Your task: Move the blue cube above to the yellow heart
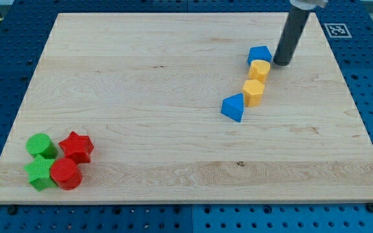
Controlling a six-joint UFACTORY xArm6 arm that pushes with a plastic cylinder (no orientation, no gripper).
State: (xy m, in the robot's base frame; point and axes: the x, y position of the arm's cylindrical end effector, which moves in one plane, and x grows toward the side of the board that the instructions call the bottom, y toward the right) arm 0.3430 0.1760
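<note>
1. A red star [76,145] lies on the wooden desk [147,77].
2. A green round block [41,144] sits just left of the red star.
3. A red round block [65,173] touches the red star from below.
4. A green star [39,171] lies below-left of the red star.
5. A blue triangle [233,107] and a yellow hexagon [254,92] lie well apart from the red star, up to its right.

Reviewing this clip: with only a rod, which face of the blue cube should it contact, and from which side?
My tip sits just to the view's right of the blue cube, at the view's top of the yellow row. There is nothing to grip with, only a push. The upper yellow block is the heart; probably contact the cube's flat right face, pushing leftward.
</note>
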